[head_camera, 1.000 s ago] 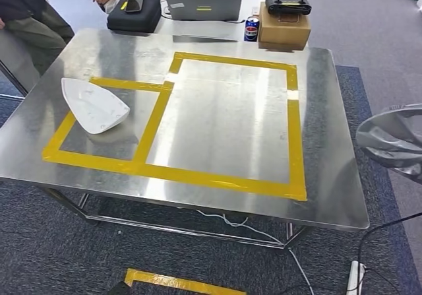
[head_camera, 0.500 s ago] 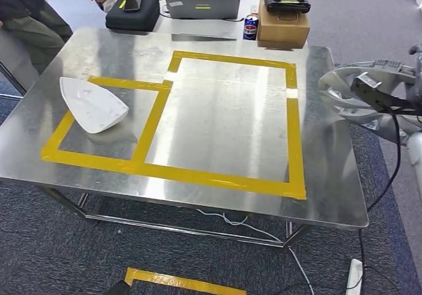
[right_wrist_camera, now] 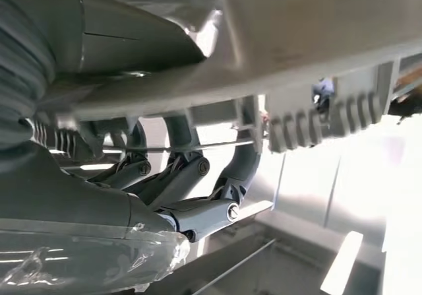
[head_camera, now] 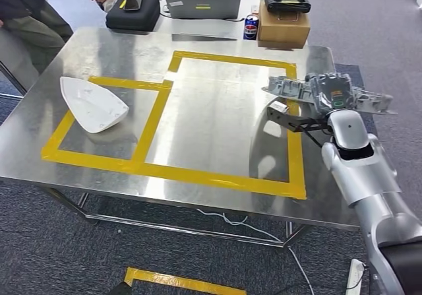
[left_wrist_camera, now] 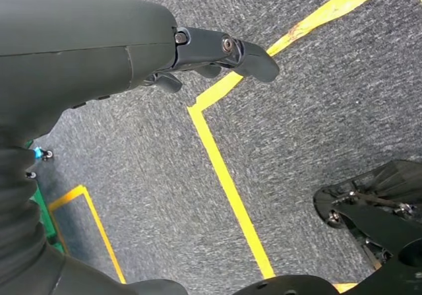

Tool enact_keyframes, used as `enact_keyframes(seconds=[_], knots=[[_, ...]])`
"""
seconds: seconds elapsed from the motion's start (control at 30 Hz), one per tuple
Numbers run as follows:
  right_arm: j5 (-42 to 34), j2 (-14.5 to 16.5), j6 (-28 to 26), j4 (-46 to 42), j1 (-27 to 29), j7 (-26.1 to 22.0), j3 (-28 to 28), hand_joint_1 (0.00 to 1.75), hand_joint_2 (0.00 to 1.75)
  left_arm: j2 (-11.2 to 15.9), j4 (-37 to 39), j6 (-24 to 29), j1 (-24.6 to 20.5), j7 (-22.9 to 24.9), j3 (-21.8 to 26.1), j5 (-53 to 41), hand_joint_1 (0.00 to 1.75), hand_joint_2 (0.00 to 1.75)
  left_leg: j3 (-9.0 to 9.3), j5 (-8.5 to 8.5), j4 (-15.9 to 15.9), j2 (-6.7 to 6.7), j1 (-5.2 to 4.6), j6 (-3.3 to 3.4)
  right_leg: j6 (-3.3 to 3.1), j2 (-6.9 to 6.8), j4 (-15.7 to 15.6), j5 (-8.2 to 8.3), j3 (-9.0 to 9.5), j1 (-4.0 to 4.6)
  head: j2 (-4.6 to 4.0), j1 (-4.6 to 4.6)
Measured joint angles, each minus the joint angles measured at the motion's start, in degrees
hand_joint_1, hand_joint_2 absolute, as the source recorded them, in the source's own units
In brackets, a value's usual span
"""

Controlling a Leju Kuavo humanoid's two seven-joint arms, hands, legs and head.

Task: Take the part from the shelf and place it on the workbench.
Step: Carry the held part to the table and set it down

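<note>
The right hand [head_camera: 318,113] grips a flat grey part [head_camera: 326,92] and holds it level above the right side of the workbench [head_camera: 99,51], over the right strip of the yellow tape outline [head_camera: 226,179] and the bare metal just beyond it — clear of the surface, with its dark shadow falling on the steel to the left of it. In the right wrist view the fingers [right_wrist_camera: 199,169] curl up under the part [right_wrist_camera: 318,37] while the thumb lies over its top, so the part is clamped between them; its ribbed edge shows beside the fingers. The silver right arm [head_camera: 370,183] comes in from the near right corner. The left hand [left_wrist_camera: 149,51] hangs above grey carpet marked with yellow tape lines, its fingers [left_wrist_camera: 244,49] stretched out and slightly apart, holding nothing. On the left side of the workbench, partly inside the smaller taped rectangle, lies a white curved shell [head_camera: 92,103], well apart from the grey part. Beyond the far edge stands another table with a black case [head_camera: 133,12], a laptop [head_camera: 203,3], a drink can [head_camera: 250,27] and a cardboard box [head_camera: 285,26] carrying a black controller [head_camera: 287,3] — people sit at the far left, partly cut off by the frame.
</note>
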Motion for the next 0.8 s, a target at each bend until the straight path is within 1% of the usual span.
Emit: enact_keyframes(seconds=[0.2,0.37,0.47,0.57,0.8], knots=[[0.04,2.49,-0.02,3.44,-0.27,-0.69,1.32,1.75,1.75,0.12,0.0,0.0,0.05,0.0,0.0,-0.32,0.0,1.75,-0.03,0.0,0.0,-0.02,0.0,-0.01,-0.01,-0.01,-0.01,0.01,0.0,0.0,0.0,0.01],[-0.45,5.91,1.01,5.71,-0.56,-2.84,2.63,1.75,1.75,0.14,0.0,0.07,-0.01,-0.05,0.0,-1.13,0.0,1.75,-0.03,-0.01,0.0,0.05,0.0,-0.02,-0.01,0.11,-0.02,0.01,-0.05,0.0,0.0,-0.01],[-1.81,7.48,1.25,6.54,-0.53,-3.77,3.29,1.75,1.75,0.14,0.0,0.77,0.0,-0.62,0.52,0.94,0.0,1.75,-0.05,-0.01,0.0,0.03,0.0,-0.02,-0.04,0.08,-0.02,-0.01,-0.08,0.02,0.0,-0.01],[-3.79,8.07,1.16,6.99,-0.36,-5.2,3.67,1.75,1.75,0.2,0.0,1.03,0.02,-1.2,1.72,1.75,0.0,1.75,-0.06,-0.01,0.0,0.01,0.01,-0.02,-0.05,0.05,-0.02,-0.02,-0.08,0.04,0.0,-0.01],[-7.13,9.1,0.38,7.78,0.92,-8.39,3.98,1.75,1.75,0.4,0.0,0.23,0.09,-1.42,1.84,-0.66,0.0,1.75,-0.05,-0.02,0.0,0.07,0.0,-0.03,-0.08,0.15,-0.04,0.0,-0.08,0.03,0.0,0.01]])
